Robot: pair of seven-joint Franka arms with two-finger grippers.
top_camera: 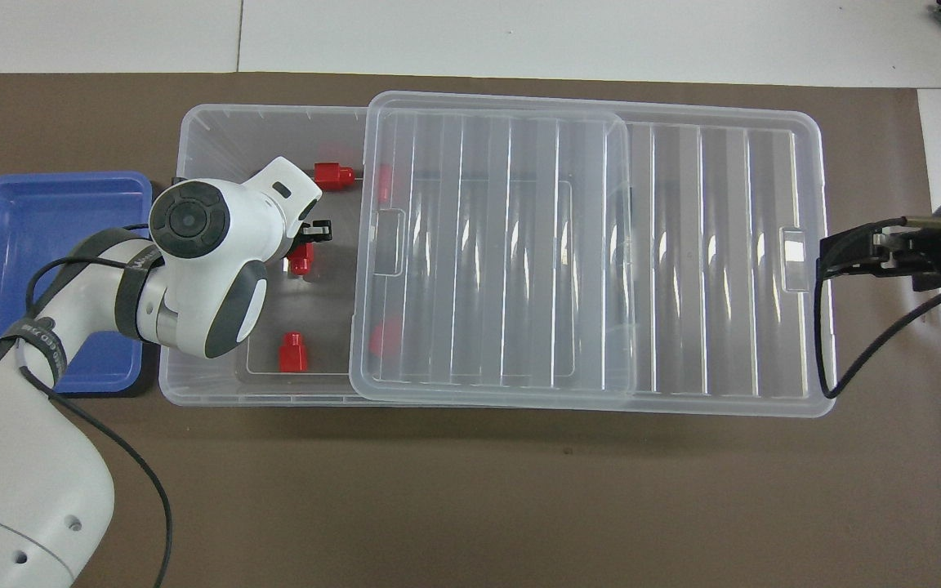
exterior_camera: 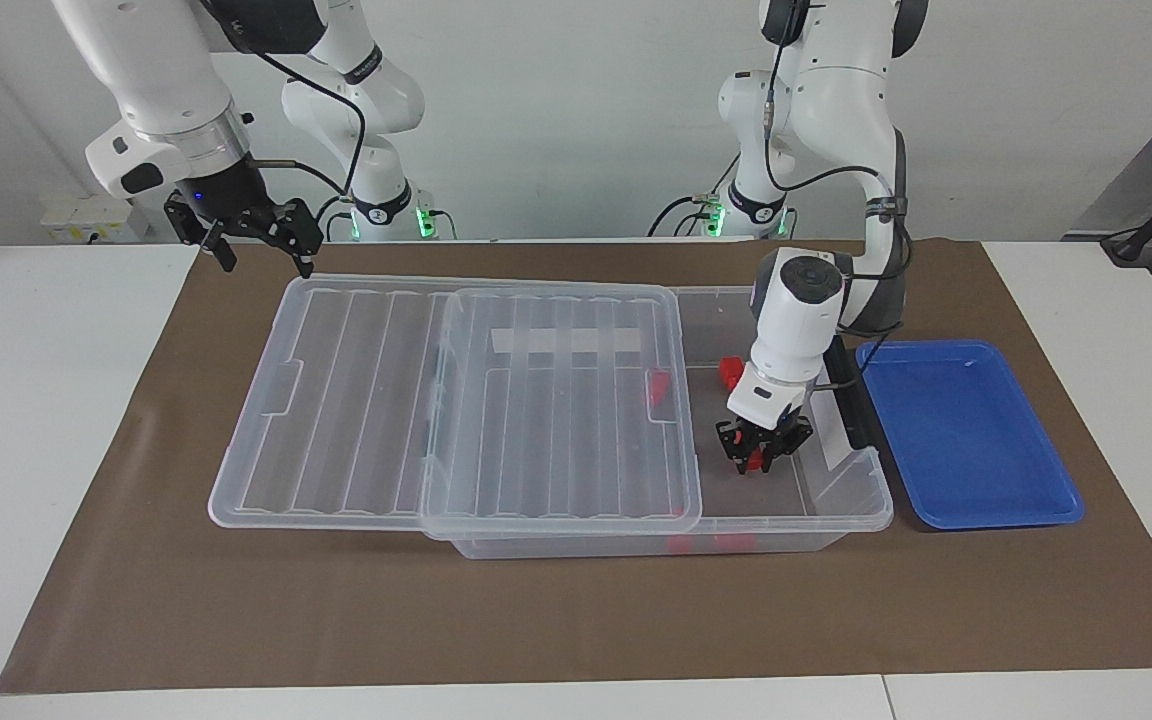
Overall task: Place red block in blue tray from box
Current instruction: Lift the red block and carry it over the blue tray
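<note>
red block [exterior_camera: 758, 459]: sitting between the left gripper's [exterior_camera: 762, 447] fingers inside the box [exterior_camera: 841, 500].
left gripper: clenching the red block.
right gripper [exterior_camera: 254, 240]: waiting, fingers spread.

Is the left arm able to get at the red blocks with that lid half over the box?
Probably yes: the lid leaves the box open at that end, and the left gripper is already down around a red block.

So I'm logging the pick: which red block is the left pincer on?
The red block between the left pincer fingers, mid-box; the other visible blocks lie apart, untouched.
</note>
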